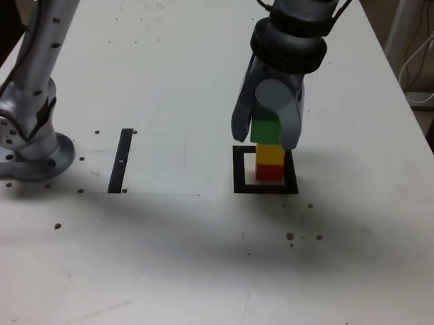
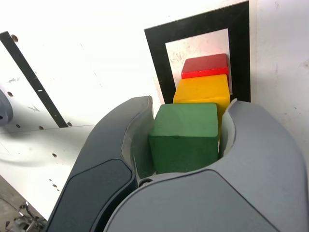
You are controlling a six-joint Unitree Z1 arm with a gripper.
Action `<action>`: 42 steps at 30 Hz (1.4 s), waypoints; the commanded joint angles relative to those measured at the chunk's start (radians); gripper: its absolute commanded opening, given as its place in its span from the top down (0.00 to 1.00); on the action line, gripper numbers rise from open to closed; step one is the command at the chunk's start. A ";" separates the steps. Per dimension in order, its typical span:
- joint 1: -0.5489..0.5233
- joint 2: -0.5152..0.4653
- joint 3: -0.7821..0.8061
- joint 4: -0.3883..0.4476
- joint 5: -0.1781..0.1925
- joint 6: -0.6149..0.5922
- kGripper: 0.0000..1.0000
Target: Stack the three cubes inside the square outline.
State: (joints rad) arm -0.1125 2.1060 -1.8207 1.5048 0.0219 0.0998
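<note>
The red cube (image 1: 269, 172) rests inside the square outline (image 1: 239, 170), and the yellow cube (image 1: 269, 155) sits on top of it. Directly above the yellow one is the green cube (image 1: 264, 128), with my gripper (image 1: 265, 138) shut on it from both sides. Whether the green cube rests on the yellow one or hangs just over it I cannot tell. In the wrist view the green cube (image 2: 186, 135) fills the gap between the grey jaws of the gripper (image 2: 189, 113). Beyond it there, the yellow cube (image 2: 203, 89) and red cube (image 2: 205, 65) line up within the square outline (image 2: 157, 58).
A straight black strip (image 1: 121, 160) lies on the white table toward the exterior view's left, also in the wrist view (image 2: 29, 77). The arm's base (image 1: 32, 152) stands at the far left. Cables (image 1: 424, 48) hang past the table's right edge.
</note>
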 commanded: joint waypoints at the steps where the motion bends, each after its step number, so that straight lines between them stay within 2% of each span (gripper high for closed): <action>1: -0.008 0.009 0.007 -0.014 -0.006 0.003 0.27; 8: -0.019 0.012 0.008 -0.035 -0.011 0.006 0.07; 12: -0.019 0.017 0.020 -0.036 -0.004 0.006 0.01; 20: -0.019 0.005 0.033 -0.033 0.023 0.006 0.01; 26: -0.022 -0.046 0.027 -0.026 0.031 0.008 0.01; 34: -0.030 -0.198 0.056 0.030 0.046 0.014 0.01; 42: -0.030 -0.376 0.278 0.041 0.044 -0.014 0.01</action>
State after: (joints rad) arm -0.1410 1.7544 -1.5763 1.5421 0.0671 0.0922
